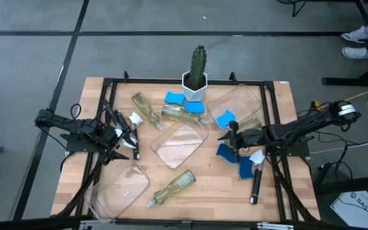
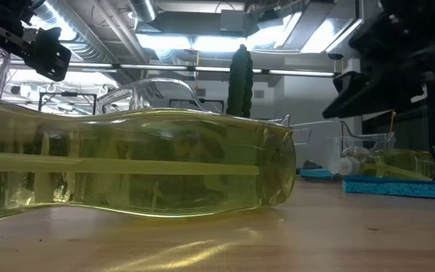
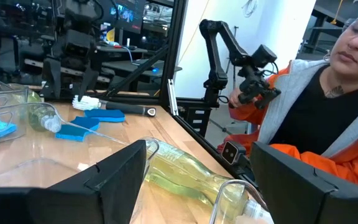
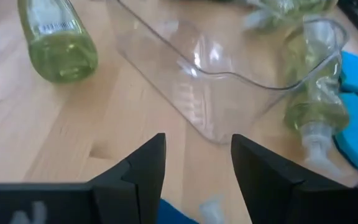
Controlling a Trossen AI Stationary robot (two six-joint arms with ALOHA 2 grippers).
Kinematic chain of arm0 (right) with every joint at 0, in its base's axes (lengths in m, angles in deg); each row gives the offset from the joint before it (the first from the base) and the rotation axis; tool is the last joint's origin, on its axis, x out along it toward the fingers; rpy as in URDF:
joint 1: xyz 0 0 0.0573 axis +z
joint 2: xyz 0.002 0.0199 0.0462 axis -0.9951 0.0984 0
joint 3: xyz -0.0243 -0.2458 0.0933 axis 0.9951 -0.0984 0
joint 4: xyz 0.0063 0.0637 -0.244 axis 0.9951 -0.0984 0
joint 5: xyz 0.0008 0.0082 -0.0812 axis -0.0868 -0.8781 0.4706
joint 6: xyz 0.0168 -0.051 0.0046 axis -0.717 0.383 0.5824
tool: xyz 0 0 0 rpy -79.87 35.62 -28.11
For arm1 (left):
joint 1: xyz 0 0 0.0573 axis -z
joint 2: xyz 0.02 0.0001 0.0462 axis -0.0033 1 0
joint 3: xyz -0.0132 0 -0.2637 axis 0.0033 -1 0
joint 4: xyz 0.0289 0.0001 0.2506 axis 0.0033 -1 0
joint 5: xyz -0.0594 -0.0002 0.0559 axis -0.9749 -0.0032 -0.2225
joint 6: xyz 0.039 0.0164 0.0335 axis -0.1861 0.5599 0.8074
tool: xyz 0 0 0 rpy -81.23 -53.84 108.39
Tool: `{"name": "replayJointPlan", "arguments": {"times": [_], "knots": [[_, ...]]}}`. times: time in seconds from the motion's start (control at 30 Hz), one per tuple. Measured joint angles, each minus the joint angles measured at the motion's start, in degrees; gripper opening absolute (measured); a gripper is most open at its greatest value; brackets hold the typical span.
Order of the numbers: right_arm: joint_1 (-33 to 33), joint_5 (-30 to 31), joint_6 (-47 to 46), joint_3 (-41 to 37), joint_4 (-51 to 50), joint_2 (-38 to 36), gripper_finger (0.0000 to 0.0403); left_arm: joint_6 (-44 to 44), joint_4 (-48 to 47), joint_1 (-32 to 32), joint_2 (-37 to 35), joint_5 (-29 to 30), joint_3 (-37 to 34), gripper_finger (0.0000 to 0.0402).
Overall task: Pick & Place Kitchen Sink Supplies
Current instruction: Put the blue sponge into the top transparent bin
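Reference landmark: the cactus (image 1: 199, 64) in its white pot at the far edge of the wooden counter (image 1: 273, 115).

Left gripper (image 1: 125, 142): hangs over the counter well to the near-left of the cactus, fingers spread apart, nothing between them. A brush (image 1: 135, 119) with a white head lies just beside it on the cactus side.

Right gripper (image 1: 232, 135): hangs to the near-right of the cactus, fingers parted, holding nothing. In the right wrist view the gap between the fingers looks onto bare wood and the wall of a clear tray (image 4: 204, 74).

Supplies, placed from the cactus:
- Bottle (image 1: 147, 108) of yellow-green liquid, lying flat to the near-left.
- Second bottle (image 1: 183, 112), lying directly in front of the pot, beside two blue sponges (image 1: 175, 98).
- Third bottle (image 1: 173, 188), lying flat well in front, near the counter's front edge.
- Blue sponge (image 1: 225, 119) inside the tilted tray (image 1: 248, 97) to the right.
- Two more sponges (image 1: 226, 152) on the wood below the right gripper.
- Black-handled brush (image 1: 256, 182) lying farther to the near-right, white head touching a sponge.

A person in an orange jacket (image 3: 328, 124) sits in front of the counter
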Motion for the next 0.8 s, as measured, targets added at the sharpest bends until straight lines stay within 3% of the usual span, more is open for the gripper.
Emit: {"name": "replayJointPlan", "arguments": {"times": [0.33,0.63,0.8], "knots": [[3.6,-2.5,-1.7,9.8,-12.7,11.9,0.0181,0.0,0.0,0.0,0.0,0.0,0.0,0.0281],[4.0,-3.4,-10.3,10.9,-18.4,16.4,0.0181,0.0,0.0,0.0,0.0,0.0,0.0,0.0281],[4.0,-3.3,-10.7,10.9,-18.8,20.4,0.0181,0.0,0.0,0.0,0.0,0.0,0.0,0.0281]]}}
